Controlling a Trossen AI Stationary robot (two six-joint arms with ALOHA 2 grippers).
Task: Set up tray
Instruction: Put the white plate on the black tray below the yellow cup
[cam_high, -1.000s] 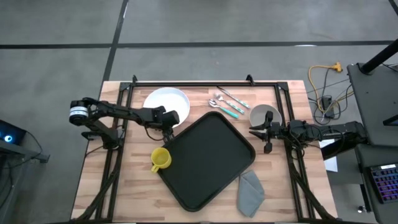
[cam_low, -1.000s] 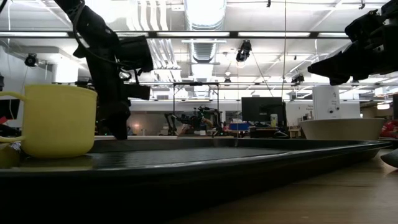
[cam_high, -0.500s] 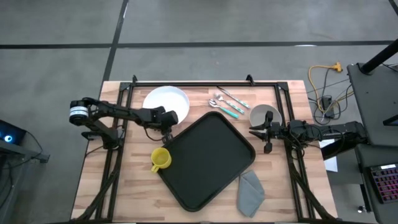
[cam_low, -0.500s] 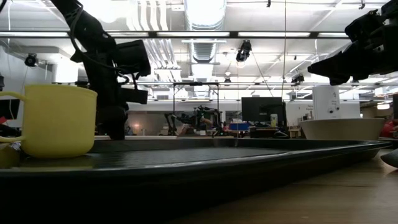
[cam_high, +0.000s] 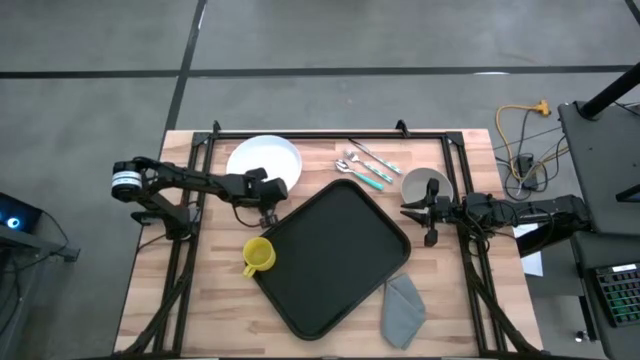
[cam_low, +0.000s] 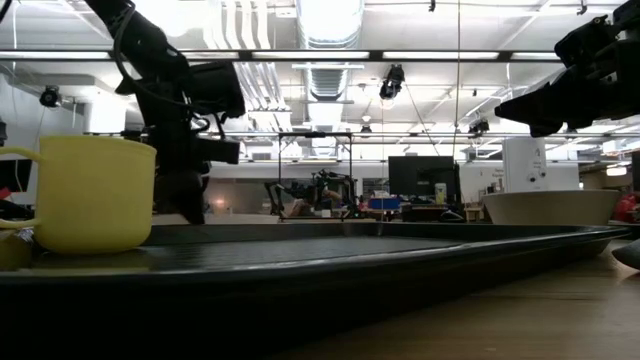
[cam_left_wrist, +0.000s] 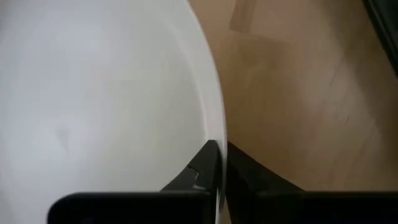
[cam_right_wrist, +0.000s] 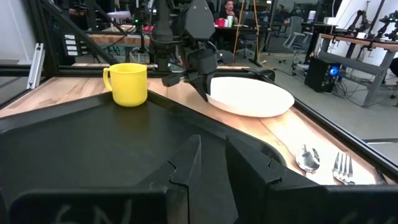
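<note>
- Your left arm reaches level across the tabletop (cam_high: 200, 270) from its left side, its pincer (cam_high: 270, 198) turned down at the near edge of the plate (cam_high: 262, 160).
- In the left wrist view you see its fingers (cam_left_wrist: 208, 163) clamped on the plate's rim, one on each side.
- The tray (cam_high: 335, 255) lies skewed mid-tabletop, just beside that pincer, with the yellow mug (cam_high: 259, 254) at its left edge.
- Your right arm stretches in from the right; its pincer (cam_high: 428, 212) hangs beside the bowl (cam_high: 424, 184), off the tray's right corner, fingers close together on nothing.
</note>
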